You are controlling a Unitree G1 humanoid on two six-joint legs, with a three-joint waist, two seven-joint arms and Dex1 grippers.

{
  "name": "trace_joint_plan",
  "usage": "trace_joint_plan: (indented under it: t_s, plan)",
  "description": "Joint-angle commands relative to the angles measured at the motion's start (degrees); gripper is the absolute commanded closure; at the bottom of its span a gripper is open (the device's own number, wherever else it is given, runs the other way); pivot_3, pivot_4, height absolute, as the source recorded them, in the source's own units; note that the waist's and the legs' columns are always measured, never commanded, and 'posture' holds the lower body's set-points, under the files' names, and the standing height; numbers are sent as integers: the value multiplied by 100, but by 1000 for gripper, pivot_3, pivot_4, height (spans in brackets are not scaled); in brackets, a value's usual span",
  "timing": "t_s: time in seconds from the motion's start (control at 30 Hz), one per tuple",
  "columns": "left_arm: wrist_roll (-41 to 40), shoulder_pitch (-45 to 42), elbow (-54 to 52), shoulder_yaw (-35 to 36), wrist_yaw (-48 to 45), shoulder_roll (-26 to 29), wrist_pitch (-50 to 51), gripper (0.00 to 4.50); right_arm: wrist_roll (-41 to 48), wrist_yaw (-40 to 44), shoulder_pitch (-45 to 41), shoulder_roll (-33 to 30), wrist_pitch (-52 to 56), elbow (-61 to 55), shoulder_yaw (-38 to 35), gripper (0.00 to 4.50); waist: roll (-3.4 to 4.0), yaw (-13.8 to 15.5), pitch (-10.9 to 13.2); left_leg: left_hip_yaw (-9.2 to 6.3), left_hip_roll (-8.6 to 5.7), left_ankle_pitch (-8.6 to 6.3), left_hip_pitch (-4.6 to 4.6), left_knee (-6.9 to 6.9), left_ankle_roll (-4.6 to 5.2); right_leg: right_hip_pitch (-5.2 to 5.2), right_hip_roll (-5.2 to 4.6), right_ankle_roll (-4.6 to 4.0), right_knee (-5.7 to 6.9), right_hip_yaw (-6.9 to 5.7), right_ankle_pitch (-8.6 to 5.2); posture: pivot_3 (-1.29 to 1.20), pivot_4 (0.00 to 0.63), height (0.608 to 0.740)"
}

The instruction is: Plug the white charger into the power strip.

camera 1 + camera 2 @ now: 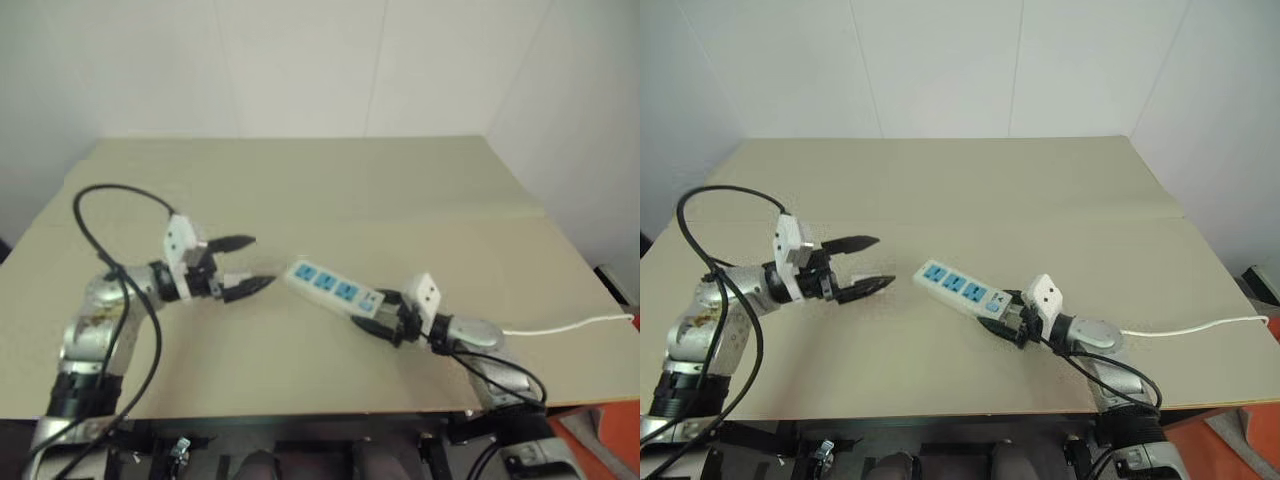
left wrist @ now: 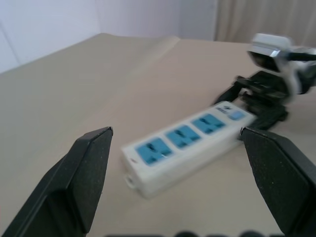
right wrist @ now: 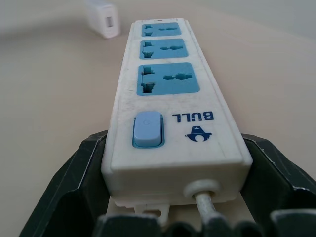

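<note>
My right pincer (image 1: 1002, 322) pinches the power strip's (image 1: 958, 288) switch end at table centre. Left pincer (image 1: 872, 263) spread, empty, at its 9 o'clock. The rigid, light, smooth strip needs side grips.

Plain lab room: bare beige table (image 1: 330, 190), blank white walls (image 1: 300, 60)

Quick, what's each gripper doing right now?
Left gripper: open, empty.
Right gripper: shut on the power strip's switch end.
</note>
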Motion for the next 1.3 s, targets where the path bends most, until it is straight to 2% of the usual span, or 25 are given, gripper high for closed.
trace_joint_plan:
  t_s: [0.03,0.13,0.23,0.4,0.5,0.7,0.9,1.03,1.3]
  plan:
    - [393,-614,-73,-394,314,462,1030,0,35,536,-312,-194,-105,-154,274,1060,0,-16,0,0,0,0,-1,1,0,0,0,1,0,0,0,0,150,740]
    - [566,-1629,457,-1294,-398,1024,2430,0,-68,778,-566,-269,-115,36,477,1060,-1,-43,1,-3,-1,0,-2,1,0,-1,4,3,2,-2,-1,0,150,740]
    - [1292,-2666,1216,-2283,-726,1100,2730,0,-103,896,-719,-249,-103,218,596,1060,0,-57,1,-6,-1,0,-2,0,0,-1,6,5,1,-3,-3,0,150,740]
    - [2714,-4014,2560,-3864,-1756,886,1734,0,-243,820,-733,-87,-183,460,781,1060,0,-84,1,-4,-3,0,-12,0,0,-8,6,4,0,-2,-4,0,150,740]
    - [3312,-4405,3233,-4344,-2081,619,1034,0,-268,814,-673,-27,-157,424,824,1060,0,-125,1,-3,-2,0,-12,0,0,-9,7,4,3,-1,-4,0,150,740]
    - [3790,-4747,4084,-4448,-2579,127,77,0,-330,646,-518,-5,-32,291,816,1060,0,-144,2,-4,0,0,-13,1,0,-10,10,2,4,1,-5,0,150,740]
    - [4288,-4786,4362,-4506,-2869,-30,-500,0,-347,522,-395,-59,42,179,804,1060,-1,-138,2,-5,-1,0,-14,1,0,-10,9,3,5,2,-5,0,150,740]
    - [4780,-4625,4398,-4629,-2716,-51,-717,0,-390,432,-407,-45,61,200,826,1060,-1,-139,1,-5,-1,0,-13,1,0,-9,9,4,5,3,-5,0,150,740]
    - [4940,-4425,4430,-4418,-2719,-298,-410,0,-420,293,-437,-3,80,275,831,1060,-1,-144,1,-5,-1,0,-11,1,1,-7,9,4,9,3,-5,0,150,740]
